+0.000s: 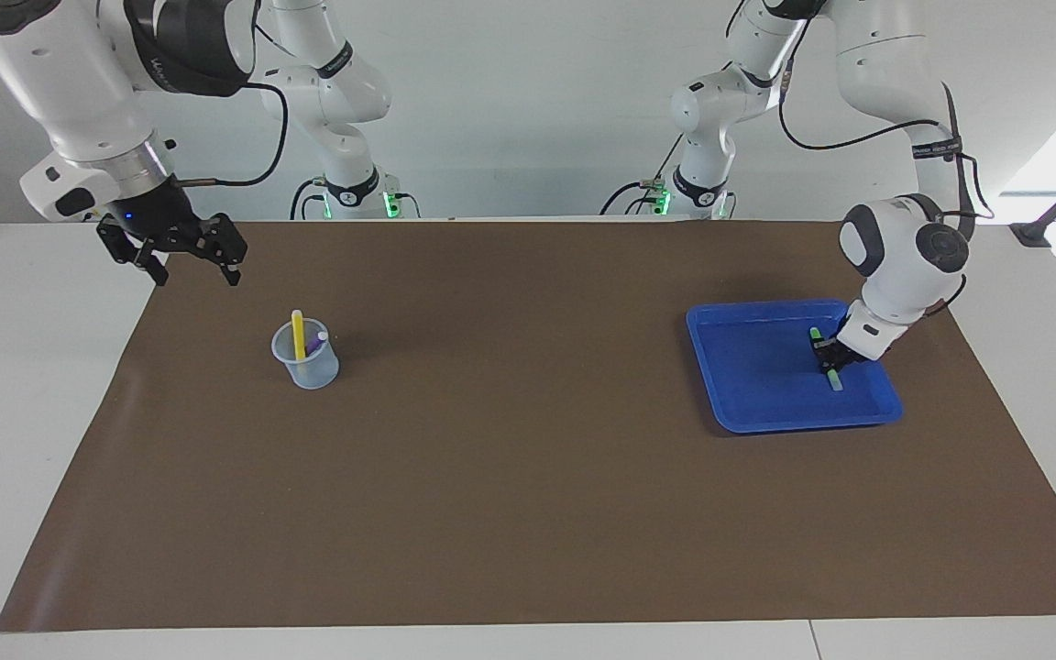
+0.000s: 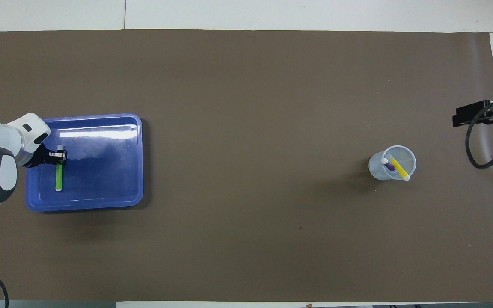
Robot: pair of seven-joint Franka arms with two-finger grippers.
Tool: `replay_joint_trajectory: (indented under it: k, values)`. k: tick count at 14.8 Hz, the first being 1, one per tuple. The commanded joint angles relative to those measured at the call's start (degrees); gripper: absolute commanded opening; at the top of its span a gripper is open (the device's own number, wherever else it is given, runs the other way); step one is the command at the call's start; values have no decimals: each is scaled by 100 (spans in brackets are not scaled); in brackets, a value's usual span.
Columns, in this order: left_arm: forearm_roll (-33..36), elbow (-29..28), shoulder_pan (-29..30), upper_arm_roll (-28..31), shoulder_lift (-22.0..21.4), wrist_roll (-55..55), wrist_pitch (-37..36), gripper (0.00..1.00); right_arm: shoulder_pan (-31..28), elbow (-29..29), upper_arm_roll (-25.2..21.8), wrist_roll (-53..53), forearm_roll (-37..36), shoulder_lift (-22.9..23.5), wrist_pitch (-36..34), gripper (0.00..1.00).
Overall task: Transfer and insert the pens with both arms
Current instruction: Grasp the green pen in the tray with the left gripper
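1. Your right gripper (image 1: 187, 261) hangs in the air over the mat's (image 1: 528, 513) edge at the right arm's end of the table, fingers spread wide and holding nothing; this arm is moving.
2. Your clear cup (image 1: 306, 362) stands on the mat at the same end; the yellow pen (image 1: 298, 334) and the purple pen (image 1: 317, 344) lean inside it.
3. Your blue tray (image 1: 748, 403) sits toward the left arm's end; the green pen (image 2: 59, 175) lies flat in it.
4. Your left gripper (image 1: 829, 357) is down in the tray at the pen's capped end, fingers either side of it; you cannot tell whether they pinch it.
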Motion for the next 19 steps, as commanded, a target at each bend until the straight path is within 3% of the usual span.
replay_joint_trajectory:
  k: [1,12,15,19]
  values:
    - [143,242,5,32,117,0,-281,0,-58,-81,161,284,-131,-162,-207,100]
    - [-479,1287,-12,-20,29,-560,-2003,0,-41,-117,309,408,-70,-198,-277,100]
    - [-1147,1631,-328,-47,-216,-2060,-2785,0,-41,-108,319,478,-78,-198,-330,100]
    - [-2324,1657,-837,-47,-779,-4389,-3068,0,-41,-108,328,478,-122,-198,-339,100]
